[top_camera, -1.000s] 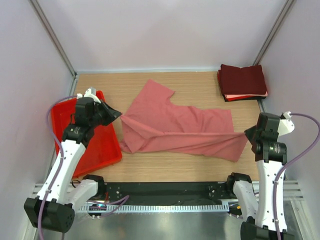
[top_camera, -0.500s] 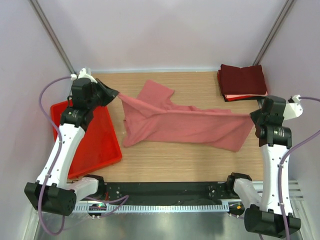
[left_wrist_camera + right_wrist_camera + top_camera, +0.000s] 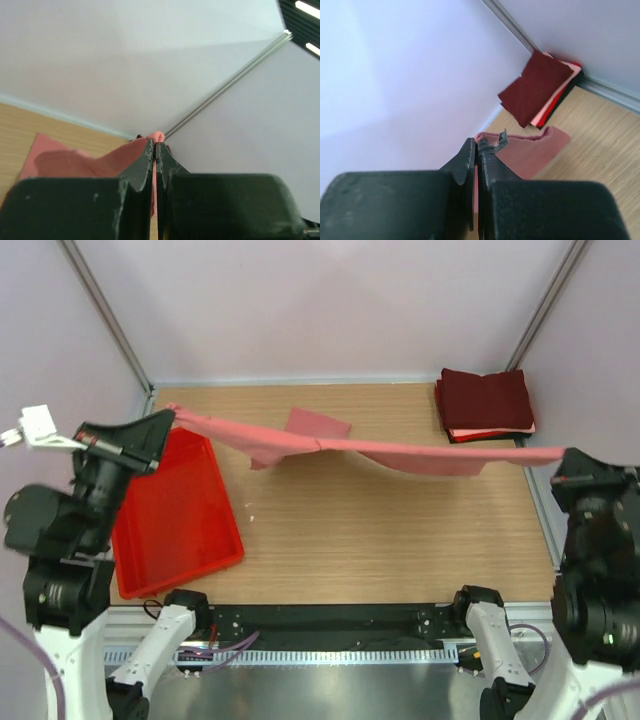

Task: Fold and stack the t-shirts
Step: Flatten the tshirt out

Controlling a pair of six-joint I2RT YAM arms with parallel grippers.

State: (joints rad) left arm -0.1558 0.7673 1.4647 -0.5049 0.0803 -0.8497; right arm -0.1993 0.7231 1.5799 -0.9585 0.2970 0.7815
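The salmon-pink t-shirt (image 3: 400, 452) hangs stretched in the air across the table, held at both ends. My left gripper (image 3: 168, 418) is shut on its left end, high above the red tray; the cloth shows between its fingers in the left wrist view (image 3: 156, 142). My right gripper (image 3: 562, 456) is shut on the right end, at the table's right edge; the cloth shows at its jaws in the right wrist view (image 3: 485, 142). A sleeve (image 3: 318, 424) still droops onto the wood. Folded dark maroon t-shirts (image 3: 486, 400) with a thin pale layer are stacked at the back right, and they show in the right wrist view (image 3: 535, 87).
A red plastic tray (image 3: 190, 510) lies at the left of the wooden table (image 3: 380, 540). White walls with metal posts enclose the back and sides. The arm bases sit on the black rail at the near edge.
Both grippers have risen and moved apart, lifting the salmon-pink t-shirt off the table and pulling it taut into a line. The stack and tray have not moved.
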